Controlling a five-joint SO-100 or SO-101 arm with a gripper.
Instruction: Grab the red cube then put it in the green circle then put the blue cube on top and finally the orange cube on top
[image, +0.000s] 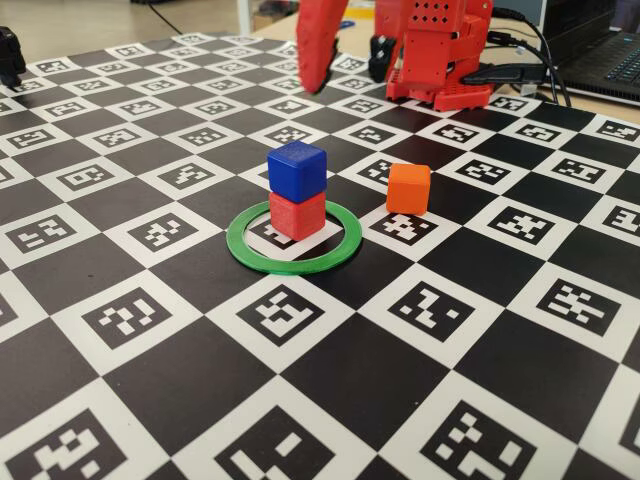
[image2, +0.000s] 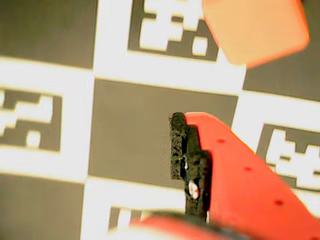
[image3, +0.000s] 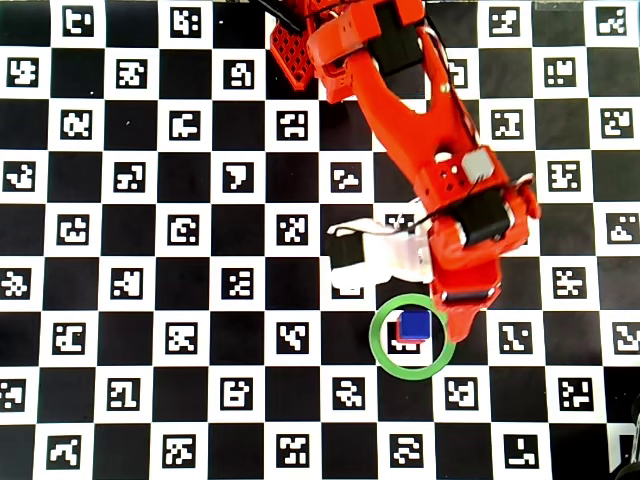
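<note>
Orange cube is recorded at the top right of the wrist view, blurred, beyond the tip of the gripper and not touched by it. One red finger with a black pad is seen in that view. The pad face is bare and nothing is pressed against it, so the jaws are judged to be parted with nothing held. The second finger is not seen in that view.

In the fixed view, the gripper is noted hanging above the far part of the checkered marker board, clear of all cubes. The arm's red base is found at the far edge of the board.

In the overhead view, the arm is seen stretched from the top edge towards the middle of the board, and the orange cube is hidden beneath it.

In the fixed view, the orange cube is placed on the board just to the right of the green circle, outside it and apart from it. The red cube is seated inside the green circle, near the middle of the board. The blue cube is stacked squarely on the red cube, slightly turned. From overhead, the blue cube is confirmed within the ring, with only a sliver of red visible at its left side.
</note>
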